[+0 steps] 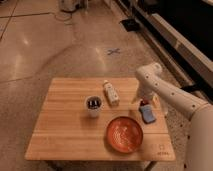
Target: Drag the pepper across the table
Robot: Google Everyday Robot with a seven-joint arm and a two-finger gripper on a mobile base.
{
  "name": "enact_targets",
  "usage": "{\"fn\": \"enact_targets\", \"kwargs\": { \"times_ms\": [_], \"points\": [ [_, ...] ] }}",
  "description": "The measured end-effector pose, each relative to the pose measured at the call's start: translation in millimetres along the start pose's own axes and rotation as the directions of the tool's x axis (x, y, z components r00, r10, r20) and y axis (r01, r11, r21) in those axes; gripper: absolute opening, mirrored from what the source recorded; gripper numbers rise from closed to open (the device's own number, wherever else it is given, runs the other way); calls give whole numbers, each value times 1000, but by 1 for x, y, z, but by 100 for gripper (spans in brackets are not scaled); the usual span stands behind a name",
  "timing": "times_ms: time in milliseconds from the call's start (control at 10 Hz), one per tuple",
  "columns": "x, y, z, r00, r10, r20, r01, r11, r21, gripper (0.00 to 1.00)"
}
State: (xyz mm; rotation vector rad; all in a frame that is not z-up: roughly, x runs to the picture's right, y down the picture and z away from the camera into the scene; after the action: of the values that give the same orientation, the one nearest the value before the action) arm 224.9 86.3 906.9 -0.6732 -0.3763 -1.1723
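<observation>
The small red pepper lies near the right edge of the light-brown slatted table, just above a blue rectangular pad. My gripper hangs from the white arm and is open above the pepper, partly hiding it. I cannot tell whether it touches the pepper.
A red-orange plate sits at the front right of the table. A white cup stands near the middle, with a small pale bottle lying behind it. The table's right edge is close to the pepper. Tiled floor lies all around.
</observation>
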Motion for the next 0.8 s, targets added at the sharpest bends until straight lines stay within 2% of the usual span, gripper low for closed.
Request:
{"fn": "enact_targets", "kwargs": {
  "times_ms": [200, 600, 700, 800],
  "points": [
    [15, -6, 12, 999, 37, 6, -37, 999, 12, 80],
    [40, 10, 26, 996, 90, -2, -90, 996, 18, 79],
    [42, 13, 28, 995, 101, 0, -101, 995, 23, 75],
    [43, 15, 30, 993, 116, 4, -116, 993, 33, 62]
  ]
}}
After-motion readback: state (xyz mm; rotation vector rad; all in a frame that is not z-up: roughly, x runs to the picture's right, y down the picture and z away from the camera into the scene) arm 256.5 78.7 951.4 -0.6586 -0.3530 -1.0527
